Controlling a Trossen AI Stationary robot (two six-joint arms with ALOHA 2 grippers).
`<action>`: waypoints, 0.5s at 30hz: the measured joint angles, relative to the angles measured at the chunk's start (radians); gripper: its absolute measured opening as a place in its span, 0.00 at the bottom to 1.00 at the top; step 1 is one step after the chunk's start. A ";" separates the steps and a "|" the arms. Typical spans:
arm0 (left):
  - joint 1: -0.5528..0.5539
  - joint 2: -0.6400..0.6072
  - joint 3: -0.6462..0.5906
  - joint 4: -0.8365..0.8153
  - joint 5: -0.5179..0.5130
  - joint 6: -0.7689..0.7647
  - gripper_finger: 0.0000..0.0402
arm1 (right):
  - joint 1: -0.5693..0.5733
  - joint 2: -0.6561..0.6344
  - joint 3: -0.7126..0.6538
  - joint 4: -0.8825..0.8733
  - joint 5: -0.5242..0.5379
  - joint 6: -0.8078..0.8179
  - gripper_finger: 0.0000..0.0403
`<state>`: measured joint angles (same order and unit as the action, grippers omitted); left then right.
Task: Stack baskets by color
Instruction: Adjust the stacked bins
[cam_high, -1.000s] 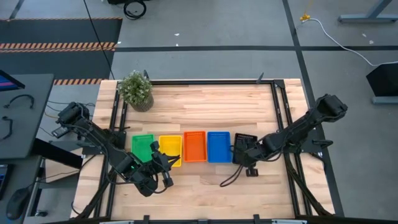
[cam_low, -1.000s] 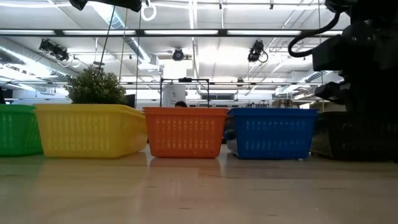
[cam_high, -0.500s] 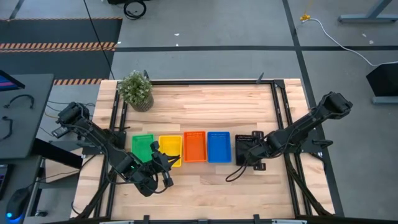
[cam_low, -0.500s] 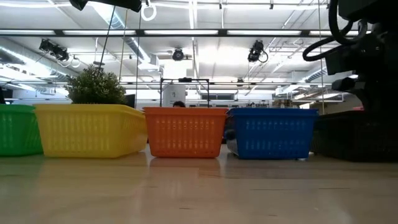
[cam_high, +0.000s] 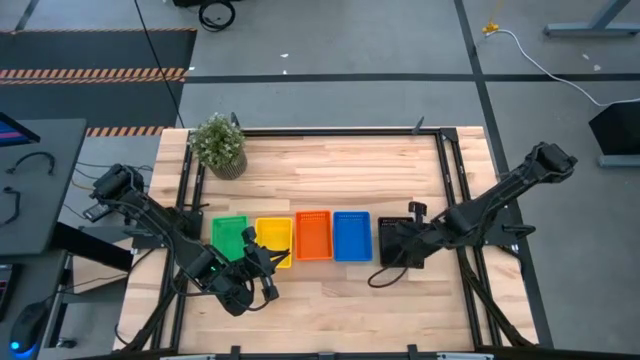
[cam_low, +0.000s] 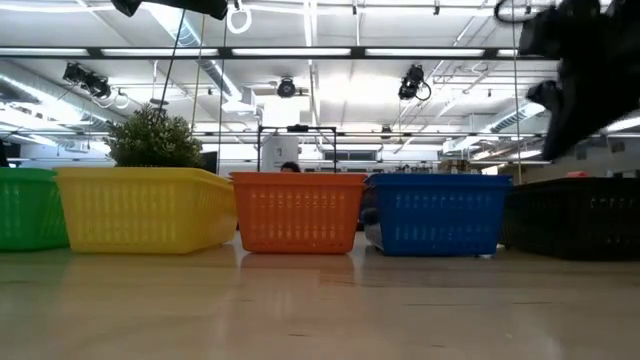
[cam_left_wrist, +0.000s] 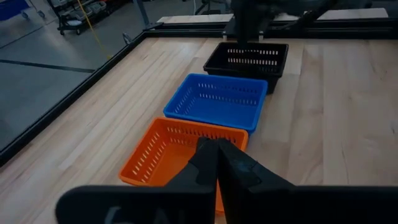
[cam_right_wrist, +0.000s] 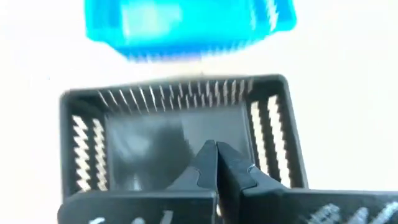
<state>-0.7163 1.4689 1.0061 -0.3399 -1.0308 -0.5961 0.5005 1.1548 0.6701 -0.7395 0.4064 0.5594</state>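
Five baskets sit in a row across the middle of my table: green basket (cam_high: 229, 238) at the left, then yellow basket (cam_high: 273, 240), orange basket (cam_high: 313, 234), blue basket (cam_high: 351, 236), and black basket (cam_high: 392, 241) at the right end. Each one's long axis runs near to far, open side up, neighbours just beside each other. My right gripper (cam_right_wrist: 216, 151) hangs over the black basket, fingers pressed together, holding nothing. My left gripper (cam_left_wrist: 217, 148) waits by the near edge of the yellow basket, fingers also together and empty. A potted plant (cam_high: 219, 145) stands at the far left corner. I can read no labels on anything.
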 joint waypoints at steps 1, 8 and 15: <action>0.000 0.000 0.000 0.000 0.003 0.000 0.02 | 0.017 -0.020 0.000 0.024 0.028 0.006 0.00; -0.001 -0.017 0.032 -0.178 0.142 -0.170 0.03 | 0.168 -0.068 0.000 0.322 0.128 -0.009 0.00; 0.061 -0.056 0.070 -0.853 0.540 -0.776 0.01 | 0.292 -0.023 0.000 0.507 0.185 -0.063 0.01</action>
<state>-0.6551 1.4129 1.0765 -1.1932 -0.4912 -1.3721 0.7923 1.1313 0.6701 -0.2326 0.5914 0.4965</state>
